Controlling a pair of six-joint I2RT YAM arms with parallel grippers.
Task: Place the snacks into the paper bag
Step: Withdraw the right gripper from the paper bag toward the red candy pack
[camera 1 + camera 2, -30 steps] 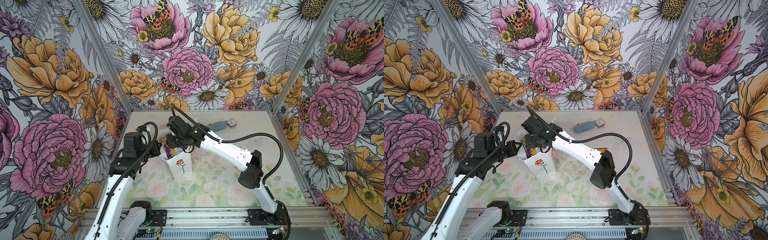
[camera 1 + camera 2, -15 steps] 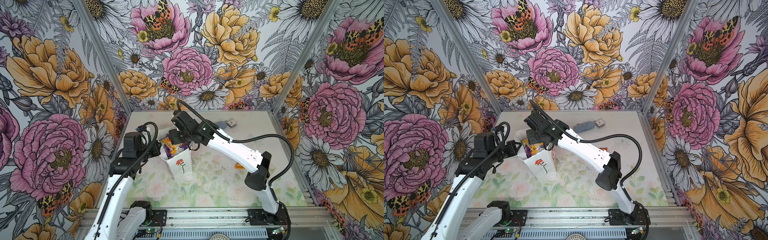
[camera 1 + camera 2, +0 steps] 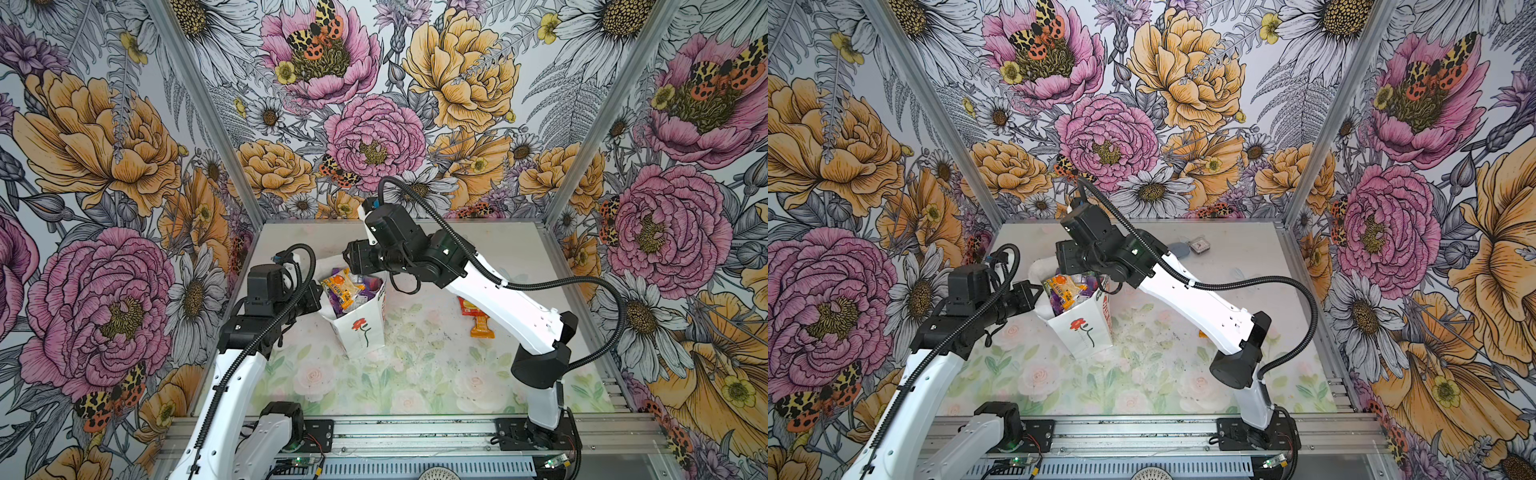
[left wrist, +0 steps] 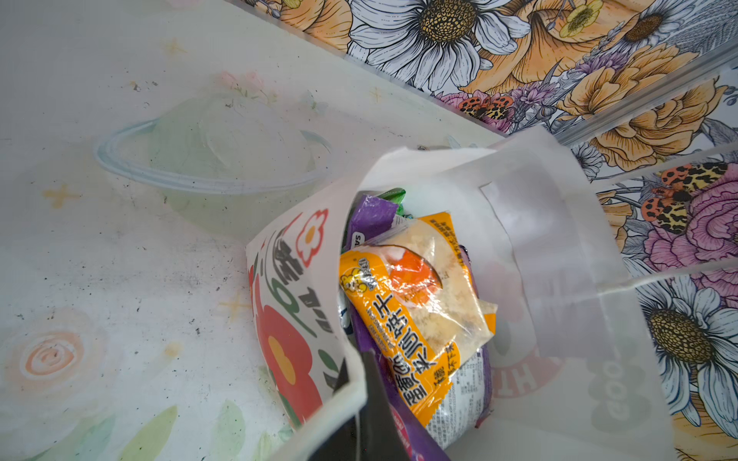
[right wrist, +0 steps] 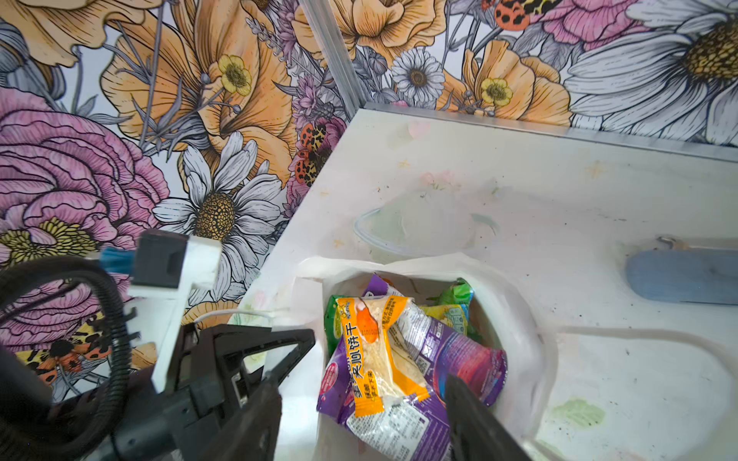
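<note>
Watch the paper bag [image 3: 360, 332] first; it leans with its mouth open, and the left gripper [image 3: 316, 297] pinches its rim, fingers [image 4: 373, 395] pressed together on the paper; if that pinch slips or you tug sideways, I judge the bag tips and spills. The right gripper [image 5: 363, 383] hangs just above the bag's mouth, its fingers [image 5: 475, 415] spread wide with nothing between them; the orange packet [image 5: 375, 351] lies below them on top of the purple pouch [image 5: 459, 355], next to the green packet [image 5: 457, 293], high in the bag and close to its rim, so a knock could slide it out; a careless lift could also snag the rim or the white cord handle [image 5: 239, 313] draped at the bag's edge. Two snacks are not yet in; a red-yellow packet [image 3: 468, 305] and a small orange packet [image 3: 481, 327] lie on the table [image 3: 415, 374] to the right of the bag, beside the right arm; the bag looks nearly full, so they may sit shallow. Farther right of the bag lie a grey-blue case [image 5: 679, 275] and a square tag [image 3: 1200, 245]; neither belongs inside, and nothing blocks the bag's mouth.
</note>
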